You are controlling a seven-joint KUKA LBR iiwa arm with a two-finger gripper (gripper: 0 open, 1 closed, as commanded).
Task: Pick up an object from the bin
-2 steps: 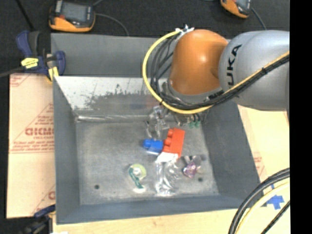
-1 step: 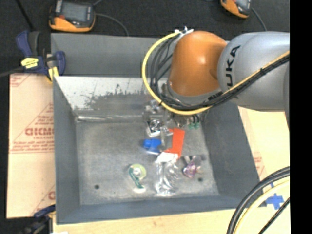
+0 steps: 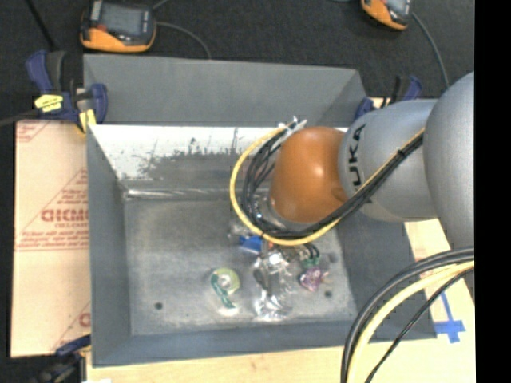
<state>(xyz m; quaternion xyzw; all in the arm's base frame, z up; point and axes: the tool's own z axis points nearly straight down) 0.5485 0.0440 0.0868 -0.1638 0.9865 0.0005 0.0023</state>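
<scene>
My gripper reaches down into the right middle of the bin and is mostly hidden under the arm's wrist. A small blue thing lies right at its lower edge. Just below that sits a crumpled, shiny clear-and-silver thing. To the right of it lies a small purple-pink piece. A round green-and-white thing lies to the left, apart from the others.
The arm with its orange cover and yellow and black cables comes in from the right and hides the bin's right middle. The bin's walls slope up at the back and left.
</scene>
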